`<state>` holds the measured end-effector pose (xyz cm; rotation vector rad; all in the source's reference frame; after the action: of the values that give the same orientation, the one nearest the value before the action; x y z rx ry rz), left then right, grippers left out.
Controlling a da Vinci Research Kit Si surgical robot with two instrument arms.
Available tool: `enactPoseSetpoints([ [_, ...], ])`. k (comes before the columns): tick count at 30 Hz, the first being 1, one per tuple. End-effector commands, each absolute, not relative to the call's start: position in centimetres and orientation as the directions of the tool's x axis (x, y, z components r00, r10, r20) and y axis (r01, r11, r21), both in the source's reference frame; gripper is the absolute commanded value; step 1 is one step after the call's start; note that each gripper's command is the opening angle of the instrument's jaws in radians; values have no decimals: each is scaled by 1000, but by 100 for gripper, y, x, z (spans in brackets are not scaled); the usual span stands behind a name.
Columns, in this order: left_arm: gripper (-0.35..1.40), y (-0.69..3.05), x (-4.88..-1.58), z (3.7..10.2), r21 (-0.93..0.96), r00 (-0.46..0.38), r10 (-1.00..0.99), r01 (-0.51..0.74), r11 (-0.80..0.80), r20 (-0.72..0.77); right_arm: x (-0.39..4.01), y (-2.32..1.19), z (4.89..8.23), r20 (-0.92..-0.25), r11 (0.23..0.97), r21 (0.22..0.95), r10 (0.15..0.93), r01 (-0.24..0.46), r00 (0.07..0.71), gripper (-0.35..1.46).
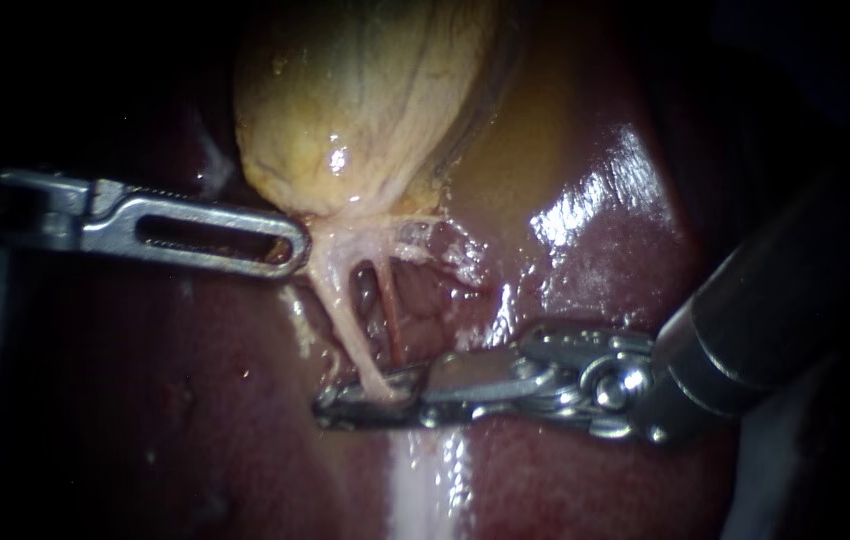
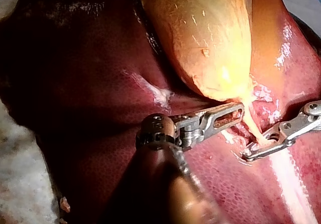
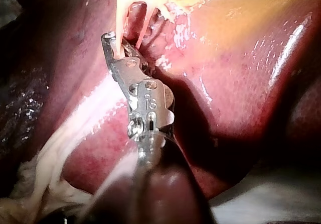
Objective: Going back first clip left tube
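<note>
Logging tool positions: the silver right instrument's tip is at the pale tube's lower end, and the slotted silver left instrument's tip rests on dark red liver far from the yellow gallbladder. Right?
Not far: the endoscope view shows the slotted silver left instrument ending right beside the yellow gallbladder, at its narrow lower end. The silver right instrument reaches the pale tube at its lower end, as said.

Left instrument [image 1: 290, 248] and right instrument [image 1: 345, 405]: tips of bare bright metal, smooth and polished. Shaft [image 1: 775, 310] of the right instrument: dark, smooth, dull sheen. Liver [image 1: 605, 240]: dark red, wet, glossy. Gallbladder [image 1: 365, 100]: yellowish, smooth, moist, finely veined. Left tube [image 1: 345, 310]: pale, stringy, moist.
</note>
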<state>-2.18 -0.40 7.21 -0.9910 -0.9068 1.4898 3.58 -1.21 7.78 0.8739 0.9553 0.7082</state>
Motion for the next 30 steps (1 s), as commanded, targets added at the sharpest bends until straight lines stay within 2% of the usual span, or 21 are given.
enactPoseSetpoints([
  [1, -35, -40, -218, 721, -925, -74, 991, -356, -131, -112, 358, -122, 779, -387, 474, 871, 824, -130, 414, -35],
  [12, -35, -40, -218, 721, -925, -74, 991, -356, -131, -112, 359, -122, 778, -378, 464, 877, 829, -129, 413, -35],
  [13, -35, -40, -218, 721, -925, -74, 991, -356, -131, -112, 360, -123, 777, -381, 460, 880, 832, -117, 404, -29],
  [14, -35, -40, -218, 721, -925, -74, 991, -356, -131, -112, 362, -123, 777, -391, 462, 881, 833, -104, 392, -12],
  [17, -35, -40, -217, 721, -925, -74, 991, -356, -131, -112, 371, -116, 774, -526, 573, 819, 770, -30, 362, 44],
  [18, -35, -40, -217, 721, -925, -74, 991, -356, -131, -112, 374, -114, 774, -569, 616, 787, 741, -24, 356, 48],
  [19, -35, -40, -217, 721, -925, -74, 991, -356, -131, -112, 376, -112, 773, -603, 651, 758, 719, -32, 344, 49],
  [21, -35, -40, -217, 721, -925, -74, 991, -356, -131, -112, 376, -110, 771, -620, 668, 744, 705, -26, 344, 49],
  [30, -35, -40, -217, 721, -925, -74, 991, -356, -131, -112, 364, -108, 770, -641, 687, 727, 685, -13, 347, 49],
])
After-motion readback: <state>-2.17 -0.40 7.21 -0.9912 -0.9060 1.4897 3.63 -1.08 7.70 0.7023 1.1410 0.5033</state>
